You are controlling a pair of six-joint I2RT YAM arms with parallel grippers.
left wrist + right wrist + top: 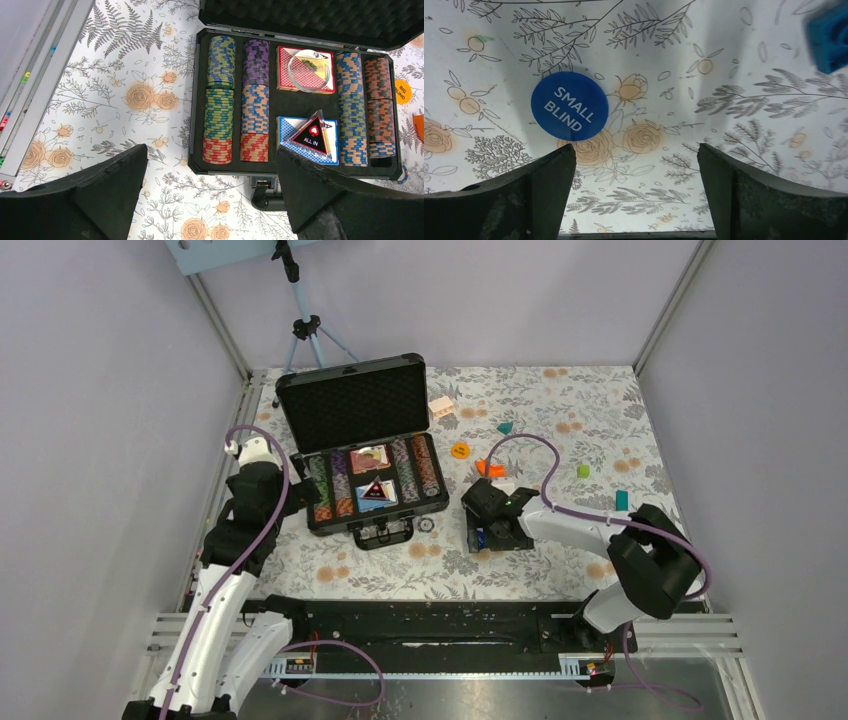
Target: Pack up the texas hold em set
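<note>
I hold the right hand point(635, 147), fingers spread and empty, over the blue SMALL BLIND disc point(569, 105), which lies flat on the tabletop point(440, 575) right of the open case point(352, 405). I judge the step to be gathering loose pieces: next I must centre on the disc, which sits nearer one finger, and pinch its thin edge. The left hand point(211, 149), likewise spread and empty, hovers at the case's left side.

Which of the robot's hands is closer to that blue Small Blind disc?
Right. The right gripper, open, hangs just over the disc, which lies near one finger; the left gripper is away at the open case.
</note>
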